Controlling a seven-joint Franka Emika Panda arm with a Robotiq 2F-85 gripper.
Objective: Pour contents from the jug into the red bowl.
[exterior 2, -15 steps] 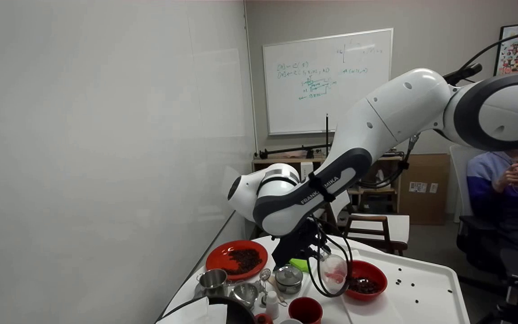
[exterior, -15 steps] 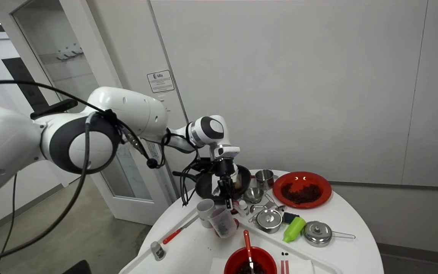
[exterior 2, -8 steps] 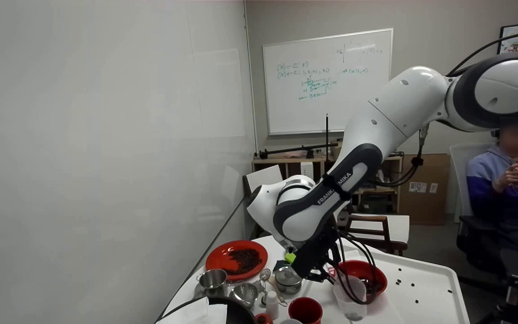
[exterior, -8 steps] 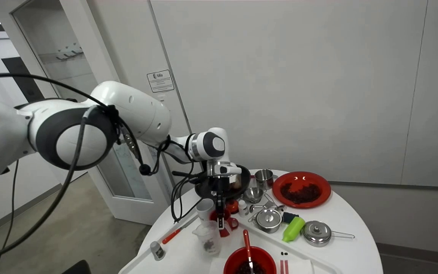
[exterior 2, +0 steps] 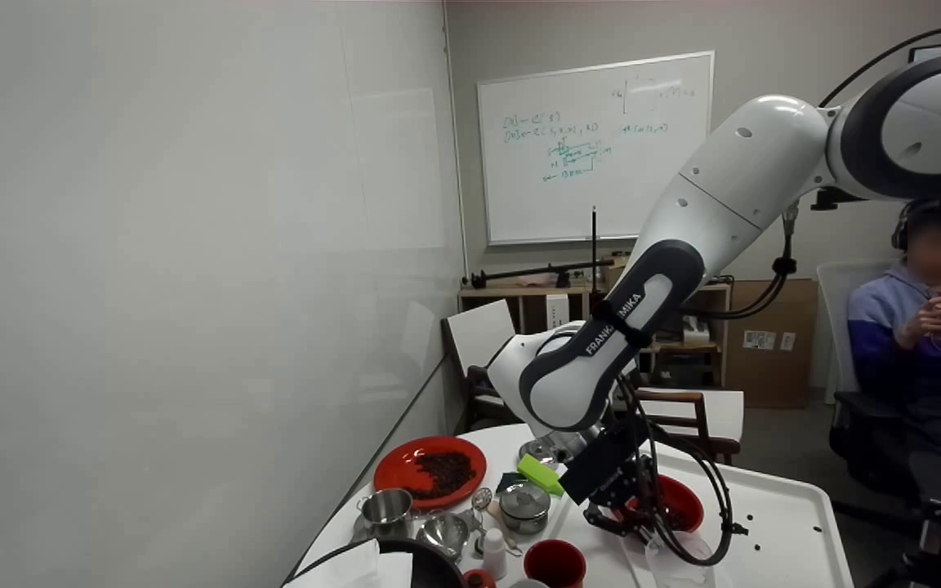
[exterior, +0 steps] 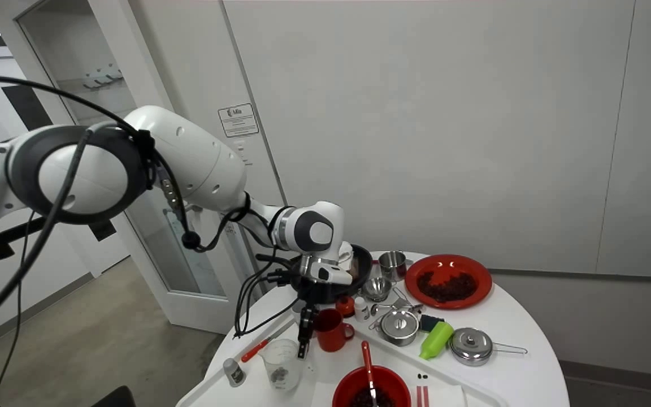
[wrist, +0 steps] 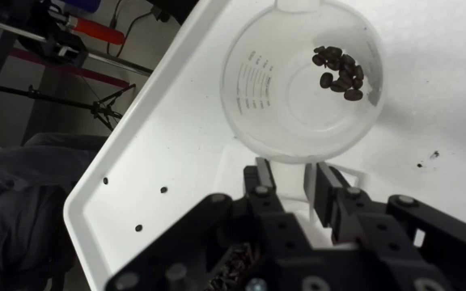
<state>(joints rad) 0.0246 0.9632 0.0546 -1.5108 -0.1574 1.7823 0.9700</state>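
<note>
The translucent jug (exterior: 281, 364) stands upright over the white tray, to the side of the red bowl. I cannot tell whether its base touches the tray. In the wrist view I look down into the jug (wrist: 265, 129); a small cluster of dark beans (wrist: 346, 70) lies at its bottom. My gripper (wrist: 289, 169) is shut on the jug's handle, one finger on each side; it also shows in both exterior views (exterior: 303, 353) (exterior 2: 646, 535). The red bowl (exterior: 345, 387) holds dark beans and a red-handled spoon. It shows partly behind the gripper and cables (exterior 2: 687, 500).
A red mug (exterior: 331, 333) stands just behind the gripper. A red-handled knife (exterior: 255, 351) and a shaker (exterior: 234, 373) lie near the jug. Loose beans dot the tray (wrist: 144, 161). A red plate (exterior: 450, 263) with beans, pots (exterior: 400, 327) and a green bottle (exterior: 437, 340) are farther away.
The jug, held by its handle, has gone from tilted to upright. It has moved down and away from beside the red bowl, uncovering the red mug. The arm has lowered with it.
</note>
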